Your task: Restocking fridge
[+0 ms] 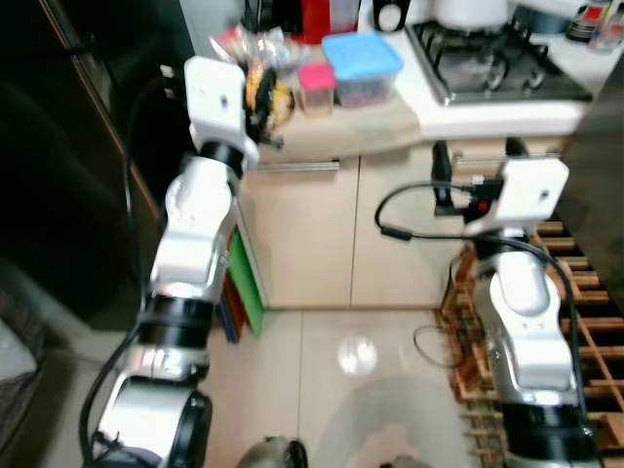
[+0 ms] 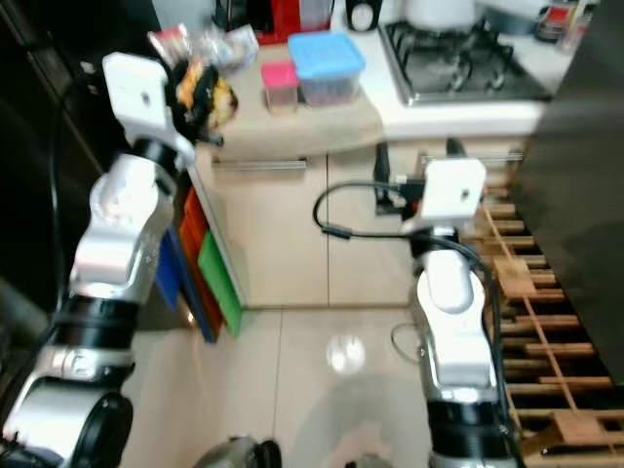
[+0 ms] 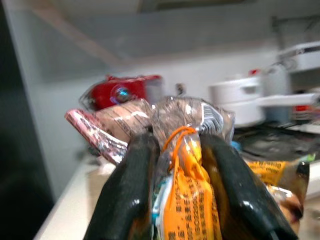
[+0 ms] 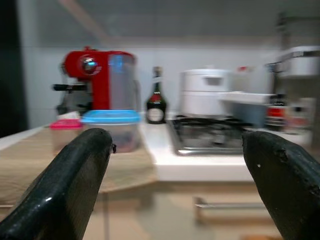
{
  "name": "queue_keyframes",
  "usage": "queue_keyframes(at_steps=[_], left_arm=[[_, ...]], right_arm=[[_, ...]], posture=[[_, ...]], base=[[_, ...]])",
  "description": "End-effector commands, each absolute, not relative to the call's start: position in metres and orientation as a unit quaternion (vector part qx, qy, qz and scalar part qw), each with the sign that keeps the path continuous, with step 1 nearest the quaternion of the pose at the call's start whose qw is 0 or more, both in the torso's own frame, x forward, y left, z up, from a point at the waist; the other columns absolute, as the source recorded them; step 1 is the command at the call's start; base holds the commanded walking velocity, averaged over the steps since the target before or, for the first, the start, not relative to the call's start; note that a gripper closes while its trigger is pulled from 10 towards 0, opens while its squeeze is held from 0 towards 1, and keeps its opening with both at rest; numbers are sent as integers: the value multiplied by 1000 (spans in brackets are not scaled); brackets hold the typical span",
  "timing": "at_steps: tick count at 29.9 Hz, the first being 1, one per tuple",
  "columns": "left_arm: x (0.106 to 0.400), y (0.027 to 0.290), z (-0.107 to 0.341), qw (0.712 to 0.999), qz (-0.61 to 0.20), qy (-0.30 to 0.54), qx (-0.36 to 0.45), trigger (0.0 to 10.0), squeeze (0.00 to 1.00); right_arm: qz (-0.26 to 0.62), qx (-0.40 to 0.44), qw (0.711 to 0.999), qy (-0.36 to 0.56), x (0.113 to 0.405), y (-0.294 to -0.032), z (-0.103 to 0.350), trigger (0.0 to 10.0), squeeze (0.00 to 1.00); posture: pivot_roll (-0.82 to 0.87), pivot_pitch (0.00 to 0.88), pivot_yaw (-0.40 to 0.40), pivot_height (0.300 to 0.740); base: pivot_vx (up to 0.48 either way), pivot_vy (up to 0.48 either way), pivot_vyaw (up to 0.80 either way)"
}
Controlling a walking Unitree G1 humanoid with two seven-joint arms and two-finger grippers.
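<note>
My left gripper [image 3: 182, 200] is shut on a clear plastic bag of orange and yellow snack packets [image 3: 187, 150]. It holds the bag [image 1: 263, 93] up at the left end of the white counter [image 1: 375, 127]. A blue-lidded container [image 1: 361, 63] and a small pink-lidded one [image 1: 315, 86] stand on that counter just right of the bag. My right gripper [image 1: 476, 158] is open and holds nothing. It is raised in front of the cabinet doors below the counter edge and points at the counter [image 4: 130, 170].
A dark fridge front [image 1: 58, 146] rises on the left. A gas stove [image 1: 497, 58] sits on the white worktop to the right. A red coffee machine [image 4: 95, 80], a bottle [image 4: 156, 102] and a white pot [image 4: 202, 97] stand behind. A wooden rack [image 1: 585, 292] stands at my right.
</note>
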State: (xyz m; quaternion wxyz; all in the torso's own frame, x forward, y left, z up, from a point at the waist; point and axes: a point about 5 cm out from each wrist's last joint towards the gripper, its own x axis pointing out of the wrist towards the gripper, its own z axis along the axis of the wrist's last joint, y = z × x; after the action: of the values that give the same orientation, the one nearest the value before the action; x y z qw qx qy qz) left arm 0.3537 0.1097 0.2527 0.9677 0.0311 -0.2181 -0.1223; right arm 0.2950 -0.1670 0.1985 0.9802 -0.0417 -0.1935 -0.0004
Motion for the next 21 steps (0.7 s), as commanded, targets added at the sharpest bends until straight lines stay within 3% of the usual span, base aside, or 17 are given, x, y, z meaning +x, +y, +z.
queue_keyframes(at_steps=[1, 8, 17, 21], left_arm=[[352, 115, 259, 966, -113, -229, 35, 10000, 0], [352, 111, 251, 970, -112, -216, 29, 10000, 0], [342, 108, 238, 972, -122, -199, 7, 10000, 0], [334, 104, 210, 981, -128, -143, 4, 10000, 0]], right_arm=[[7, -40, 980, -197, 295, -163, 199, 10000, 0], [14, -36, 982, -184, 295, -161, 193, 10000, 0], [36, -25, 987, -157, 295, -156, 185, 10000, 0], [42, -23, 989, -142, 295, -156, 180, 10000, 0]], posture=[[-148, 27, 82, 740], [-151, 54, 77, 740], [-141, 79, 61, 740], [-149, 83, 54, 740]], base=[[-311, 0, 0], [-312, 0, 0], [0, 0, 0], [0, -480, 0]])
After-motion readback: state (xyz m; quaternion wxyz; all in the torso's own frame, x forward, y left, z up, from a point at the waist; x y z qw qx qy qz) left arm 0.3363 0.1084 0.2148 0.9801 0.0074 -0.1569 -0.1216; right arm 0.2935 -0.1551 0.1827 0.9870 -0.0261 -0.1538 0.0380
